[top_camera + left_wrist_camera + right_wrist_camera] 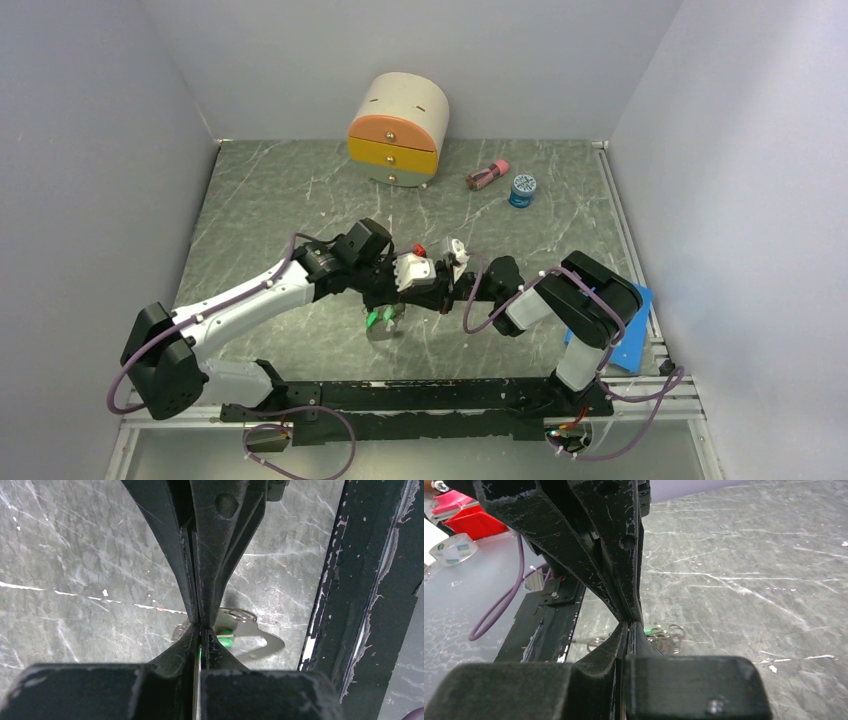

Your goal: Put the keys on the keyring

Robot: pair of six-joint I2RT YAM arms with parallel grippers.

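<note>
Mid-table, both end effectors (400,300) clamped shut above keys (378,318), open marble all around.

The left tool (199,625) fills the middle of the frame, its two dark fingers (172,555) running from the top edge and from the bottom edge to meet at the centre, pressed together with no gap between them. Just right of that meeting point a key (227,639) with a bright green head shows, partly hidden behind the fingers. Above it lies the thin silvery keyring (239,614), touching the key. Both rest on the grey marbled table (75,580). A scuffed black rail (360,580) runs down the right side.
</note>
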